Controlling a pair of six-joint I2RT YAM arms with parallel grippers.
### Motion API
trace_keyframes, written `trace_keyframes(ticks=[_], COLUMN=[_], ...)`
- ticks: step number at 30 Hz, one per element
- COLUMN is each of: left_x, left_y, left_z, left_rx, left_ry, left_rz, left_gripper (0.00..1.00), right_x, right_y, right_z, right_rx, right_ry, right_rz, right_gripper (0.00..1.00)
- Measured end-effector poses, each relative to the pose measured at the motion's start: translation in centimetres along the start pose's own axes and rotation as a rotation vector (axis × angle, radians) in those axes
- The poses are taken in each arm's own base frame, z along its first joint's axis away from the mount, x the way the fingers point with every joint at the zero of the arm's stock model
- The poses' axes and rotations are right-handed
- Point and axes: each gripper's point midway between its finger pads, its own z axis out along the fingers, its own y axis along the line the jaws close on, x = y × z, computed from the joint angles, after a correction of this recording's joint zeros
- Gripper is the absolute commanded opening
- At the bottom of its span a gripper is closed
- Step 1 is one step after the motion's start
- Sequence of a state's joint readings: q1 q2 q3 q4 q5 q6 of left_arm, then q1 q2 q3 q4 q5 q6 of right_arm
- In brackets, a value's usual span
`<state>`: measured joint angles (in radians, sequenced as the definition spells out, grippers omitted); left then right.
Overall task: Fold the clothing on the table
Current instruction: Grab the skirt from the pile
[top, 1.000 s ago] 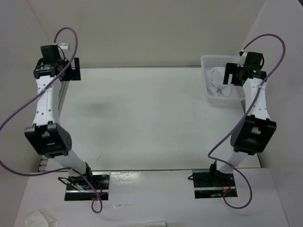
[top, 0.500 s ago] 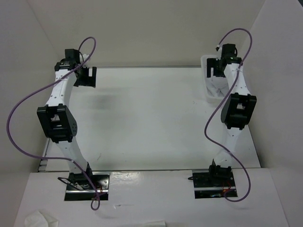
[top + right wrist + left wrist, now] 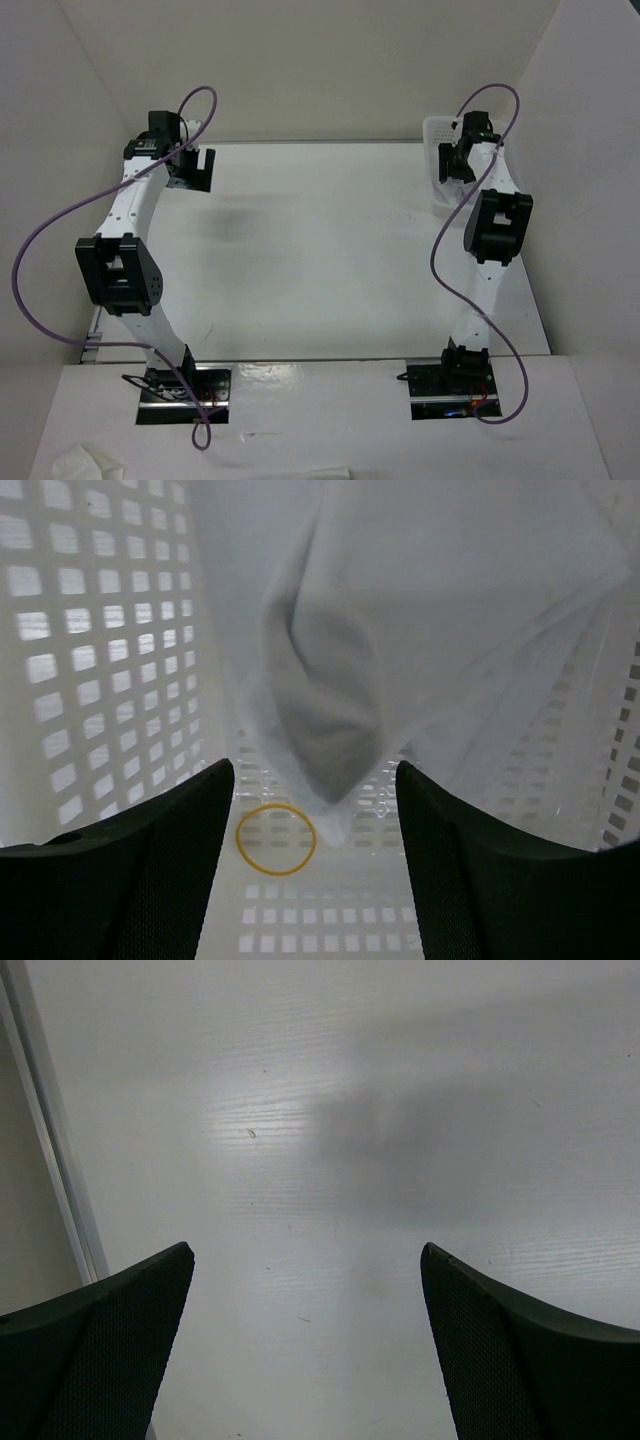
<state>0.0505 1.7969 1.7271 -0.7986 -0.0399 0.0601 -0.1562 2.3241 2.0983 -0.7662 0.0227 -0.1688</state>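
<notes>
Left jaws gape wide — right jaws, parted, straddle clothing (image 3: 420, 610) in the basket (image 3: 100, 630).

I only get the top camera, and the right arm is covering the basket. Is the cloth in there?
Observer: Yes. The white cloth lies bunched inside the basket, just ahead of the right gripper.
Operator: Did it grab it?
Observer: Not yet. The jaws stand apart, and a pointed fold of the cloth sits in the gap between them.
Operator: Is anything else in the basket?
Observer: A thin yellow ring lies on the basket's floor, beside that fold.
</notes>
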Motion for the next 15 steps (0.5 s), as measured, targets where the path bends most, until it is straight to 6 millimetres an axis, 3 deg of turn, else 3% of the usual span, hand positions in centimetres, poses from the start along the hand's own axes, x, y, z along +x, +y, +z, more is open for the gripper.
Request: trace_keyframes(ticks=[6,11,12,15], left_x=[0.5,1.2,1.3,1.1], left_y=[0.1,-0.2,-0.2,-0.3], left_z=[0.3,0.7,0.6,0.2], left_rx=[-0.014,-0.010,-0.010,-0.012], left_ry=[0.005,0.024,0.023,0.011], left_rz=[0.020,0.027,0.027,0.029], left_gripper=[1.00,1.00,1.00,1.00], right_x=[0.7,1.6,1.8,2.1], right_y=[-2.4,-2.8,-2.8,-2.7], right_z=[0.6,2.1,2.5,3.4], right_rx=[0.044,0.060,0.060,0.059], right_ry=[0.016,0.037,0.043,0.054], right_rz=[0.022,0.024,0.023,0.023], right_gripper=[0.31,0.11,0.00,0.00])
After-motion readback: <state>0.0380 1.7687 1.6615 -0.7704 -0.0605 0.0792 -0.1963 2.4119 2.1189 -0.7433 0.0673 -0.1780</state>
